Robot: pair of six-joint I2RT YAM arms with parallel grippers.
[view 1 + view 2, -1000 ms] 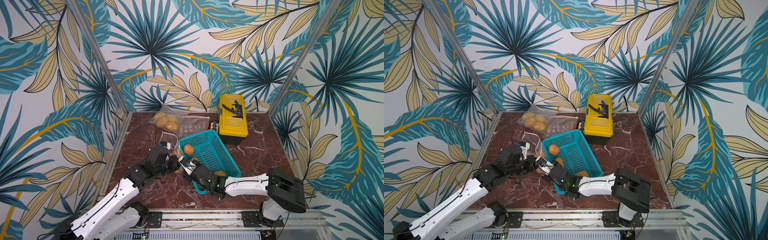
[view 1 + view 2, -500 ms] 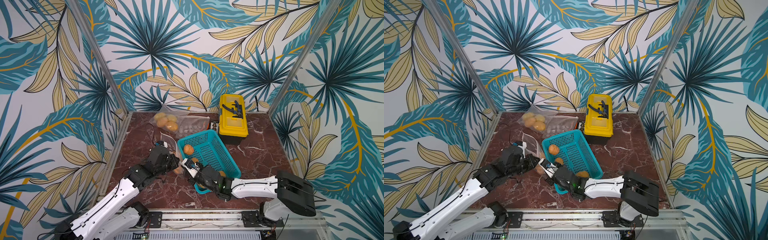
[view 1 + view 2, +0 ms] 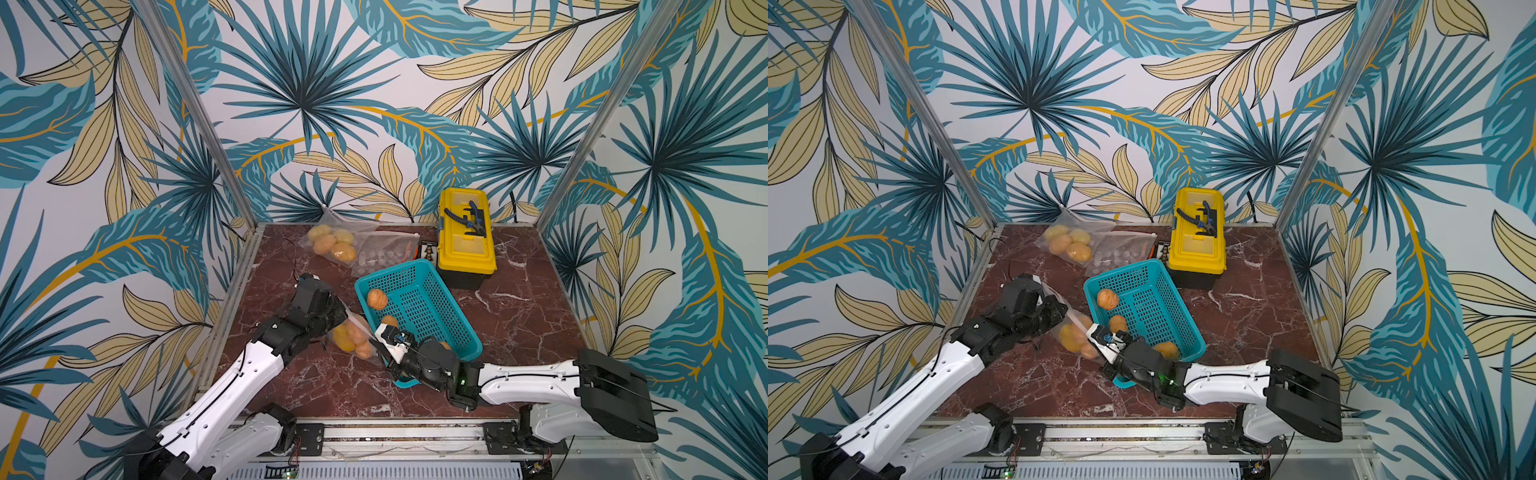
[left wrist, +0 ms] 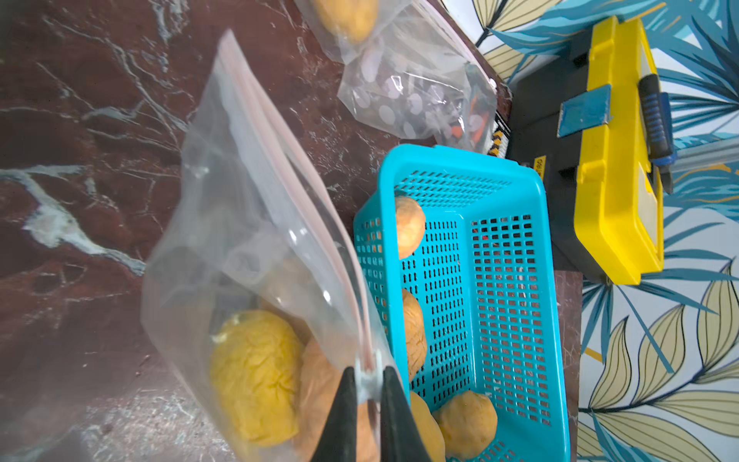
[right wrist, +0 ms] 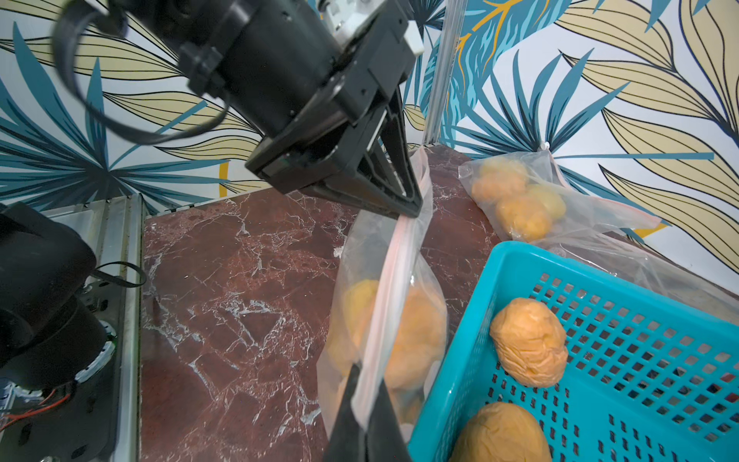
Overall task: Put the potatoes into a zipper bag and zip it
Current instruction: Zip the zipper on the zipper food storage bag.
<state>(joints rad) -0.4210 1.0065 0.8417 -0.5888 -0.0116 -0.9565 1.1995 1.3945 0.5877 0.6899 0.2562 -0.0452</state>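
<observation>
Clear plastic is what both arms have hold of right now: the zipper bag is stretched between them, sagging toward the counter with a few potatoes slumped in the bottom. Our right pincer is clamped tight on the zip strip at the end nearest the robot. Our left pincer is nipped almost fully closed on the same strip further along. Neither one has anything else in it.

So the strip's long axis runs from the right pincer straight through the left one and on past it to a free end. That free stretch lies beyond the left pincer, on the side away from the right, which makes the left arm the nearer one for running the seal. We'd guess this is the zipping step, with the right anchoring while the left slides outward. We can't tell if the pink tracks ahead of the left pincer are pressed together.

Four more potatoes sit in the teal basket just beside the right pincer, so not everything's bagged.
</observation>
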